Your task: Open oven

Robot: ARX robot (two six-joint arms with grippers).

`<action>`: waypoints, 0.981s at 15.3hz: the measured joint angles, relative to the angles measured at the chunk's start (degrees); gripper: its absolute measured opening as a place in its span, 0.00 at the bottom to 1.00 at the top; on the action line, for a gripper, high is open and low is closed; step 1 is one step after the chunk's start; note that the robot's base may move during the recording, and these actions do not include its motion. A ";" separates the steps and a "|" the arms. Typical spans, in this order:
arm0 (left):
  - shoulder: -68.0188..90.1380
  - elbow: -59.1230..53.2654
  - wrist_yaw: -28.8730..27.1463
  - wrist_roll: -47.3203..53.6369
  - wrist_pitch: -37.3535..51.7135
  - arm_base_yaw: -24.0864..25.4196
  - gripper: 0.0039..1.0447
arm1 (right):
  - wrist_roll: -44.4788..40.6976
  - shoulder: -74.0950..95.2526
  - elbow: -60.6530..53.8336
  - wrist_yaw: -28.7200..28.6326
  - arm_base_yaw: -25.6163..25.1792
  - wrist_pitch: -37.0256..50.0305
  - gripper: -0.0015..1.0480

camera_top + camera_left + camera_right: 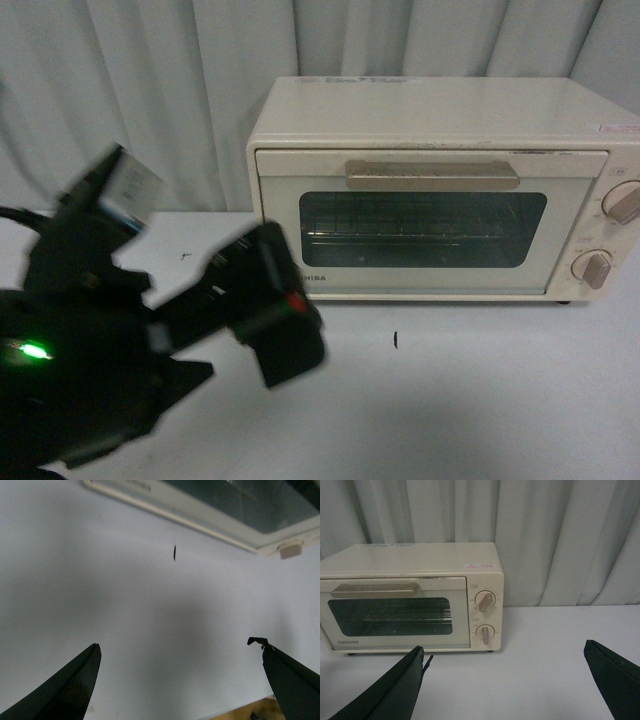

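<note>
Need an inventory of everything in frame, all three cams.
oven: one, cream-white, back of the table against the curtain, door shut
door handle: one, beige bar, top of the door
knobs: two, beige, one above the other beside the door
wire rack: one, metal, inside behind the glass
mark: one, small, black, on the table in front of the oven
table: one, white, under the oven
curtain: one, pale grey, pleated, behind the oven
left arm: one, black, green light lit, low at the front view's left
left fingers: two, black, spread apart above the table
right fingers: two, black, spread apart, facing the oven
</note>
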 joint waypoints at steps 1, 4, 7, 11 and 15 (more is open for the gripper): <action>11.21 3.02 0.02 -7.08 4.02 -6.01 0.94 | 0.00 0.00 0.00 0.00 0.00 0.00 0.94; 23.87 8.44 -0.02 -20.68 10.73 -6.45 0.94 | 0.00 0.00 0.00 0.00 0.00 0.00 0.94; 28.13 9.66 -2.47 -25.83 12.13 -5.01 0.94 | 0.00 0.00 0.00 0.00 0.00 0.00 0.94; 30.62 11.30 -5.27 -29.83 12.87 -3.67 0.94 | 0.00 0.00 0.00 0.00 0.00 0.00 0.94; 30.75 11.58 -4.37 -30.14 12.83 -3.65 0.94 | 0.00 0.00 0.00 0.00 0.00 0.00 0.94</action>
